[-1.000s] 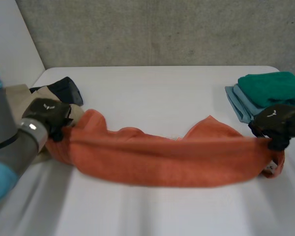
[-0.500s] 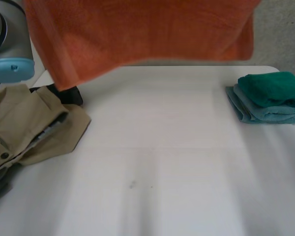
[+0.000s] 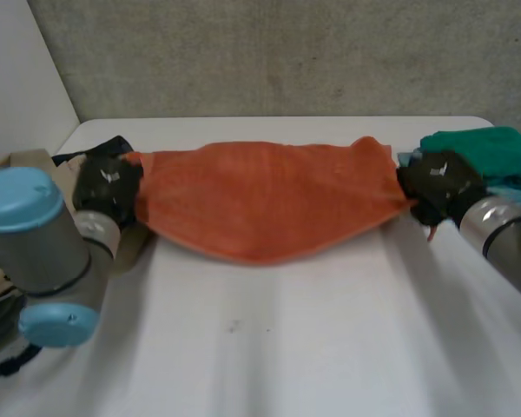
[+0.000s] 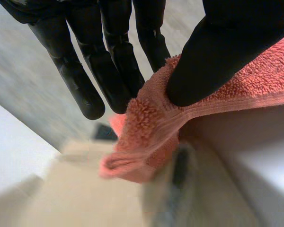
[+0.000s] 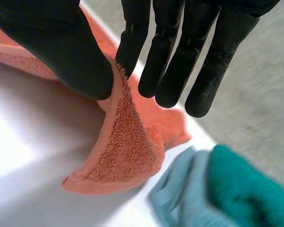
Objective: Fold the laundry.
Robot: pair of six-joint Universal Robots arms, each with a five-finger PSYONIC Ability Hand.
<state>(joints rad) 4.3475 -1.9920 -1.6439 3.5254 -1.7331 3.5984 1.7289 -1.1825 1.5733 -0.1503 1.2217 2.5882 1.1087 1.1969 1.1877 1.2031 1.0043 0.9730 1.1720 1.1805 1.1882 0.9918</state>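
Head view: past the bare surface (image 3: 286,347) at 6 o'clock, the orange towel (image 3: 269,204) hangs stretched across the middle. The left hand (image 3: 108,187) pinches its 9 o'clock corner between thumb and fingers (image 4: 109,71); the right hand (image 3: 434,182) pinches the 3 o'clock corner likewise. Both holds look shallow, so a sharp tug could slip a corner free. The right hand, just beside the folded stack (image 3: 491,152) at 3 o'clock, might also knock it. The towel's long axis runs 9 to 3, its slack belly pointing toward 6.
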